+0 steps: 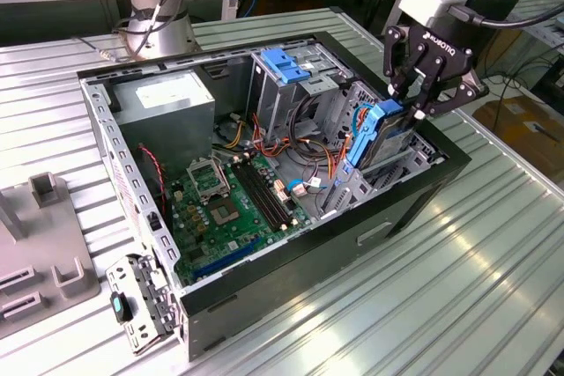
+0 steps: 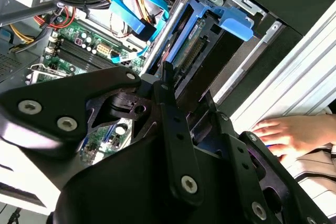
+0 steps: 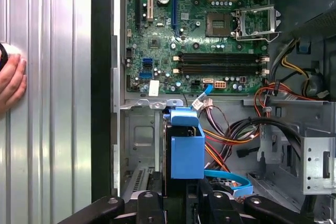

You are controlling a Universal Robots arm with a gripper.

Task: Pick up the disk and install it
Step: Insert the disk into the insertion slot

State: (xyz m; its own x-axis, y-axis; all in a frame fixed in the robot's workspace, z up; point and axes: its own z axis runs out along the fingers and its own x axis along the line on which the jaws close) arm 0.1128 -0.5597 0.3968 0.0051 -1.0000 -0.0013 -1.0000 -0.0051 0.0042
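Note:
The disk, grey metal in a bright blue carrier, stands on edge in the drive bay at the end of the open computer case on the exterior view's right, its top sticking up out of the bay. My gripper comes down onto that top edge and looks shut on the disk. In the first wrist view the blue carrier of the disk runs down between my gripper fingers. The second wrist view has the disk just beyond my gripper, over the bay.
The motherboard lies on the case floor, with the power supply and a tall drive cage with a blue latch behind. Loose cables crowd the bay. A person's hand rests on the ribbed table beside the case. Grey fixtures sit on the exterior view's left.

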